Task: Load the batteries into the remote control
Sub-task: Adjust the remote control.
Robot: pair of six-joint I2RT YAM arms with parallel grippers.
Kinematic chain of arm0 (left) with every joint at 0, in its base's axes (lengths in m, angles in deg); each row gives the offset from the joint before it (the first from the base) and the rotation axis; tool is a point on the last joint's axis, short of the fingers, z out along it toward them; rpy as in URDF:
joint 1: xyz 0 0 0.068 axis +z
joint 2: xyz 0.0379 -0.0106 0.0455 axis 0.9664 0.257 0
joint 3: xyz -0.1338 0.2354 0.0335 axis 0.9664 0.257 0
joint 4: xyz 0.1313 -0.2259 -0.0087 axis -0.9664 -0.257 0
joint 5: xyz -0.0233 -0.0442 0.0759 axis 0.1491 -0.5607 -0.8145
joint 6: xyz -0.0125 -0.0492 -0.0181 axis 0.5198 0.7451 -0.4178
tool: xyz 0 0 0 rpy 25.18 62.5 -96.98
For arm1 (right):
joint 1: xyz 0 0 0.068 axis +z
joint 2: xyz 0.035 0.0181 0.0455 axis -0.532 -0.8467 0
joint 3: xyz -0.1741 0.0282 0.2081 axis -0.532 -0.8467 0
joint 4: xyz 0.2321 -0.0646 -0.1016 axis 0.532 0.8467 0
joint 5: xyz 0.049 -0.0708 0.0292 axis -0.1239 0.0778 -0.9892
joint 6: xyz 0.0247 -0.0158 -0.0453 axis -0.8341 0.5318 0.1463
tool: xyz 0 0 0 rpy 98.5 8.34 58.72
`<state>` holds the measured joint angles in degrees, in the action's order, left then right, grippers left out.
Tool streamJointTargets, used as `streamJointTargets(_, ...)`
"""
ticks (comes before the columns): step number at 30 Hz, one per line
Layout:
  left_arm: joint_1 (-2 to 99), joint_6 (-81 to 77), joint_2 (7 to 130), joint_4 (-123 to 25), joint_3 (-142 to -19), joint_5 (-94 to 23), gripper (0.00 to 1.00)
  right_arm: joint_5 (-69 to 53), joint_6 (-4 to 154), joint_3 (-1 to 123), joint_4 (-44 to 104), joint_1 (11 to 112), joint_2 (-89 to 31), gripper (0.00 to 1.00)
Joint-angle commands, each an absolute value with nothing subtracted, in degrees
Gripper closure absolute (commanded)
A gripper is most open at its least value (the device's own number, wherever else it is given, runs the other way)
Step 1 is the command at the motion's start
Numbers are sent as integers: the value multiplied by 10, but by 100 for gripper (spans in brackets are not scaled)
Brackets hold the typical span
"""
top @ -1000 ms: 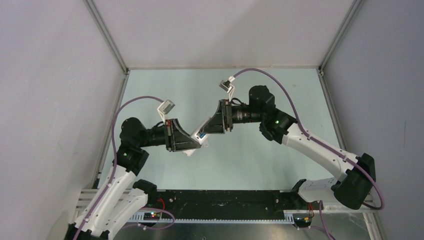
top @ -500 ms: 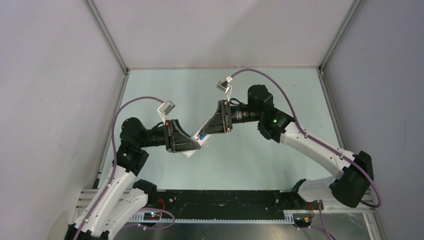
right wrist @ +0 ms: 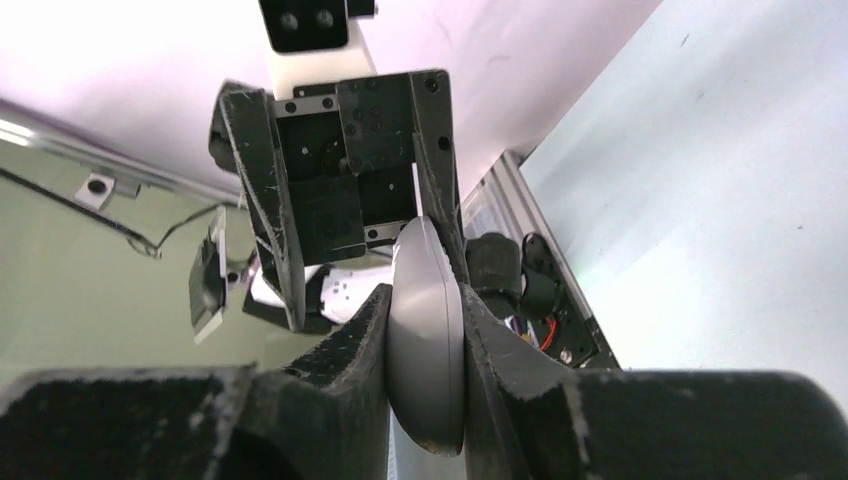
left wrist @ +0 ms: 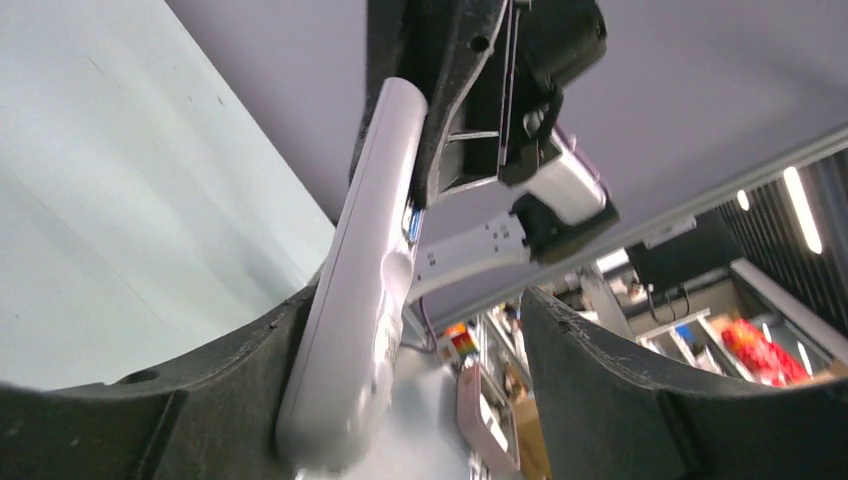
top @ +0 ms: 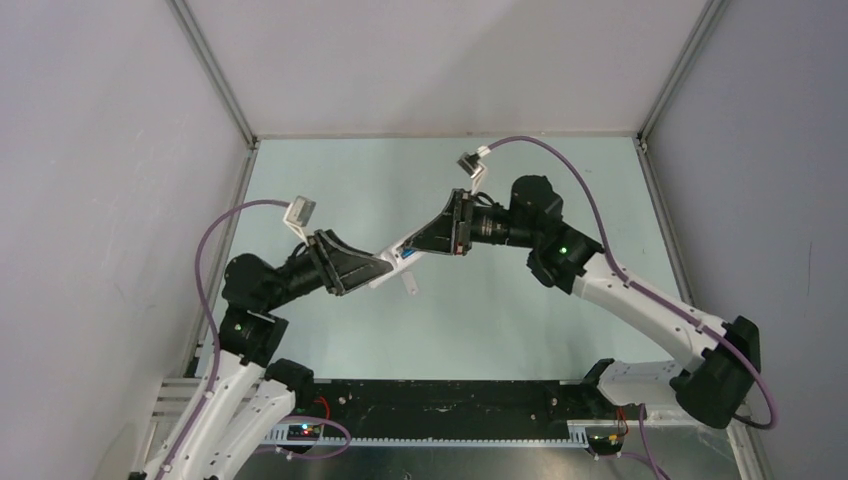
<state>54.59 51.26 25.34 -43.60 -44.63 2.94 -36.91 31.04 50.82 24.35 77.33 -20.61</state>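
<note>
Backing toward eight o'clock, my left gripper (top: 383,266) springs wide; my right gripper (right wrist: 425,300) pinches the remote (left wrist: 368,285). Handover step, I judge; next, pull clear gently.

A pale green table (top: 500,320) is seen from above, matte and plain, bounded at the far edge and both sides by light metal rails (top: 664,215) and grey walls. Near its middle one small white flat piece (top: 408,285) is seen against the surface, narrow and lying at a slight slant; whether it rests fully flat cannot be told. Along the near edge a black mounting strip (top: 450,395) is fixed.
</note>
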Motion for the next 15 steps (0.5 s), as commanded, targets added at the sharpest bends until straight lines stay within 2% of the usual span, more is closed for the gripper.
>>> streamJointTargets(1,544,565,210,-416,-427,-100,25,-261,267,485,168,769,-149,84)
streamJointTargets(7,544,601,182,-394,-429,-148,24,-118,240,457,170,811,-110,84)
streamJointTargets(15,541,608,193,-382,-433,-147,27,34,193,442,165,894,-100,84)
